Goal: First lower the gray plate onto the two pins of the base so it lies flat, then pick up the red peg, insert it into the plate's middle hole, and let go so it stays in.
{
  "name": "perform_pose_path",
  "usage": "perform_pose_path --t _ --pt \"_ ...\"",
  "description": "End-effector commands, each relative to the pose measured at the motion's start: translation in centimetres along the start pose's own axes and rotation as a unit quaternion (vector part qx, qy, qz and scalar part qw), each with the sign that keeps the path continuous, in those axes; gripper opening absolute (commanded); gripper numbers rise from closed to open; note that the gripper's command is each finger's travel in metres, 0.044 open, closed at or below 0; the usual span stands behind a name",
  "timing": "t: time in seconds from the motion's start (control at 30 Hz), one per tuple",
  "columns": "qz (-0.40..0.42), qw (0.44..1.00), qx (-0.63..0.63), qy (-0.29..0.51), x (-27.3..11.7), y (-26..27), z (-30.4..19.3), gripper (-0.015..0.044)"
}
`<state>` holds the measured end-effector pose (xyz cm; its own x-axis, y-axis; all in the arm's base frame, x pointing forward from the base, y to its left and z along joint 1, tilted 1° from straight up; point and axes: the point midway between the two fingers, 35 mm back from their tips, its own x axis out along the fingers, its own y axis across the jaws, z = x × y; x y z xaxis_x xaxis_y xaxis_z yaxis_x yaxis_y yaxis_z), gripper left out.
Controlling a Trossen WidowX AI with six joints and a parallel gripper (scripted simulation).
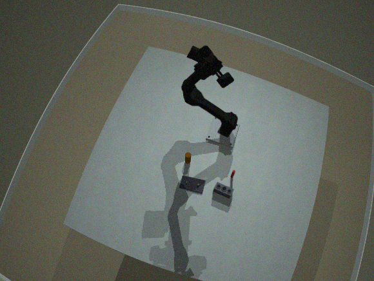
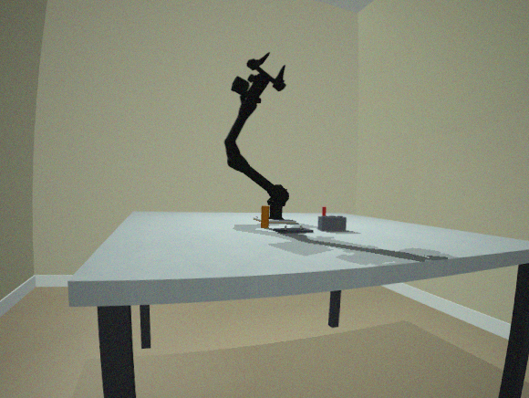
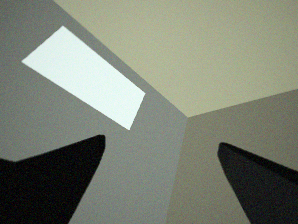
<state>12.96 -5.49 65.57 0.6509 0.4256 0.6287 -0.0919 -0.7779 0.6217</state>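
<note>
The dark base point(image 1: 192, 184) point(image 2: 295, 231) lies flat on the table, with two short pins standing bare on top. The gray plate point(image 1: 222, 193) point(image 2: 332, 224) looks like a thick block with three holes in its top face; it sits on the table beside the base, apart from it. The red peg point(image 1: 233, 174) point(image 2: 324, 211) stands upright just behind the plate in the top view, and its lower part is hidden in the exterior view. My gripper point(image 2: 276, 59) point(image 3: 161, 144) is wide open and empty, raised high above the table and pointing upward, far from all three.
An orange cylinder point(image 1: 187, 158) point(image 2: 264, 217) stands upright near the base, on the side toward the arm's foot. The arm's mounting plate point(image 1: 213, 140) lies beyond it. The arm's shadow crosses the table and the base. The wrist view shows only walls, ceiling and a bright panel point(image 3: 90, 77).
</note>
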Motion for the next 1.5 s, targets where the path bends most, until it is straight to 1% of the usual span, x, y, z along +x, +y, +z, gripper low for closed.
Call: perform_pose_path --t 0.0,0.03,0.1,0.17,0.23,0.33,0.47,0.67,0.73,0.77,0.93,1.03,1.13,1.23,1.37,1.47 --pt "0.0 1.0 0.0 0.0 0.0 0.0 0.0 0.0426" --pt "-0.001 1.0 -0.004 0.0 0.0 -0.1 -0.1 0.044" --pt "-0.005 0.999 -0.037 0.004 0.2 -0.7 -1.0 0.044" --pt "-0.014 0.995 -0.102 0.011 0.5 -1.9 -2.6 0.044" --pt "-0.03 0.98 -0.194 0.021 1.1 -4.0 -4.6 0.044" --pt "-0.06 0.941 -0.332 0.037 2.2 -7.9 -7.1 0.044" --pt "-0.098 0.88 -0.462 0.06 3.4 -13.0 -8.8 0.044" --pt "-0.134 0.819 -0.552 0.081 4.4 -17.0 -9.1 0.044" --pt "-0.133 0.805 -0.573 0.081 4.7 -18.0 -9.0 0.044" --pt "-0.139 0.788 -0.594 0.085 5.0 -19.0 -8.9 0.044" --pt "-0.197 0.678 -0.697 0.123 6.3 -24.5 -7.7 0.044" --pt "-0.235 0.601 -0.749 0.152 6.8 -27.9 -6.3 0.044" --pt "-0.289 0.488 -0.799 0.199 7.3 -32.3 -3.6 0.044" --pt "-0.341 0.376 -0.824 0.252 7.2 -36.4 -0.2 0.044" --pt "-0.403 0.236 -0.819 0.334 6.1 -40.8 5.0 0.044" --pt "-0.441 0.146 -0.79 0.401 4.5 -43.4 9.1 0.044"
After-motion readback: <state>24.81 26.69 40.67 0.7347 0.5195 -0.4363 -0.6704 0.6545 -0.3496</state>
